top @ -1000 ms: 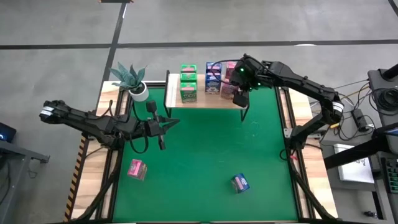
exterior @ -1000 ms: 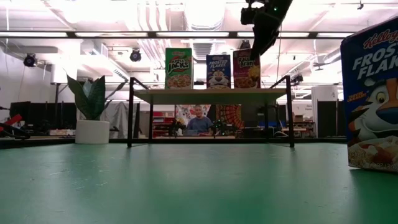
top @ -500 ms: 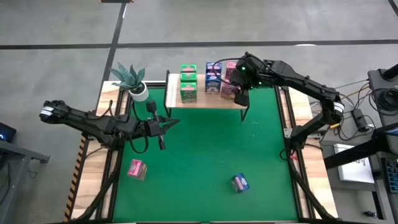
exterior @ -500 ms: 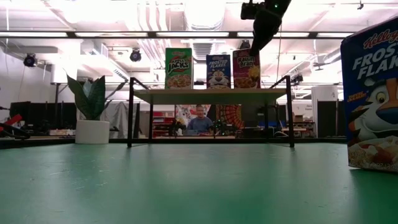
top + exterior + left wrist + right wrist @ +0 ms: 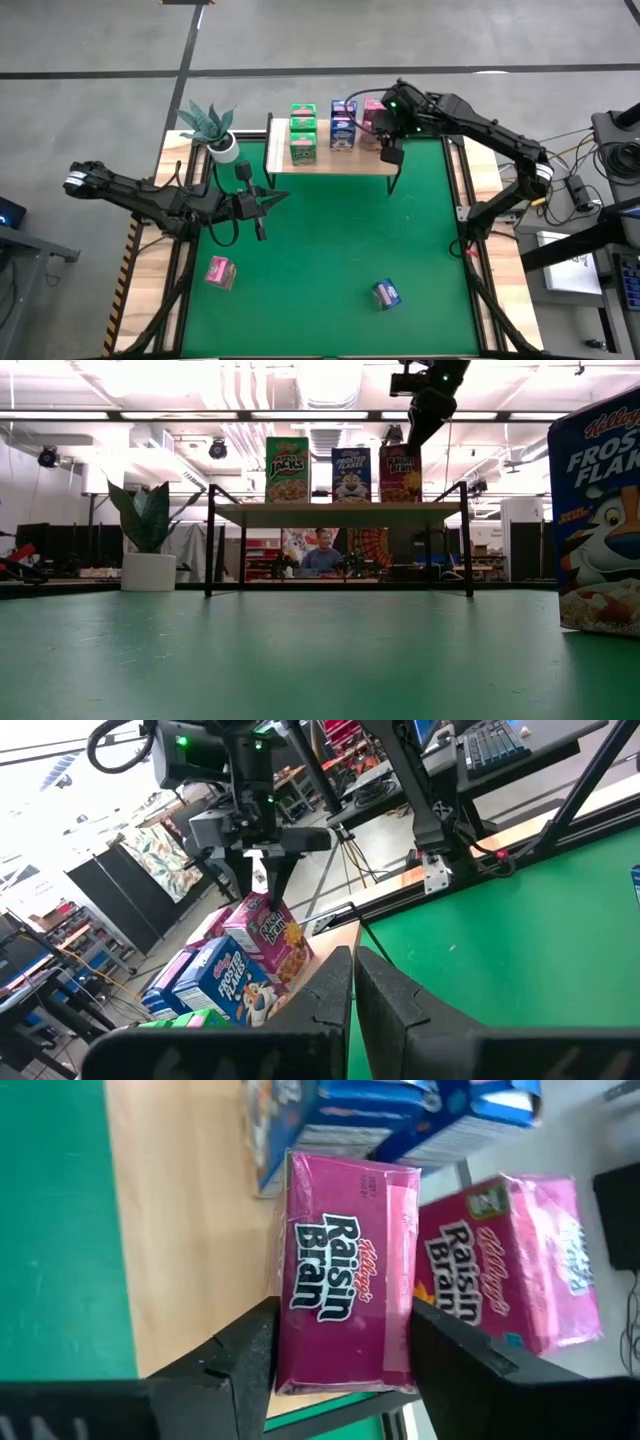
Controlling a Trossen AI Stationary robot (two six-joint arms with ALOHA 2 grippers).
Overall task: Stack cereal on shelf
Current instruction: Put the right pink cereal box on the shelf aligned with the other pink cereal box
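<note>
Right gripper (image 5: pixel 335 1355) straddles front pink Raisin Bran box (image 5: pixel 345 1275) on shelf (image 5: pixel 330 160).
Near: loose blue box (image 5: pixel 386 293), pink box (image 5: pixel 219 271) on table; left gripper (image 5: pixel 262 206) closed, empty. Right fingers around box sides, contact unclear. Green, blue boxes further along shelf.

A robotics lab in an open industrial hall.
Exposed ducts and strip lights (image 5: pixel 300 412) overhead; a green-topped table (image 5: pixel 330 270) on bare concrete; a person (image 5: pixel 322 554) seated among cluttered workbenches; cables and a keyboard (image 5: pixel 495 742) beside the rig.
</note>
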